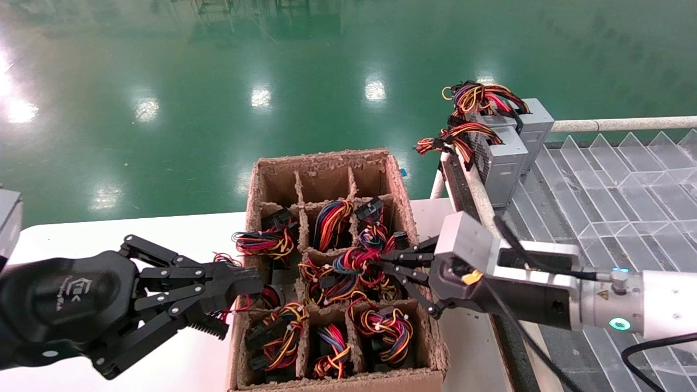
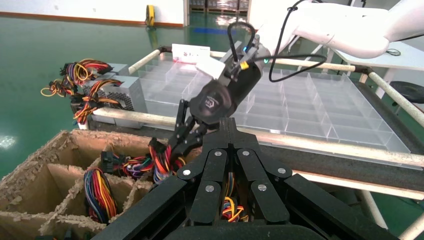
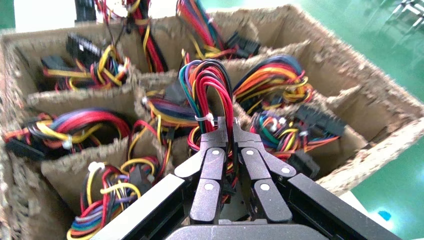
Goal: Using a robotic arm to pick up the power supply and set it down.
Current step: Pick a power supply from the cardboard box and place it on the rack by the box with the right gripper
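Two grey boxes [image 1: 506, 158] stand beyond the crowded carton [image 1: 381, 160].

rough, fibrous pulp-cardboard crate [image 1: 403, 201], matt brown, ragged edges on the dividers around the right gripper [image 1: 387, 260]. between its matt black jaws: smooth plastic-coated wire bundle [image 3: 210, 95], slightly glossy. glossy black hand housing [image 2: 212, 102] behind those jaws. left gripper [image 1: 239, 302]: matt black, ribbed pads. brushed grey metal boxes [image 1: 503, 163] beyond. clear glossy plastic tray [image 1: 610, 196]. shiny green floor [image 1: 218, 81].
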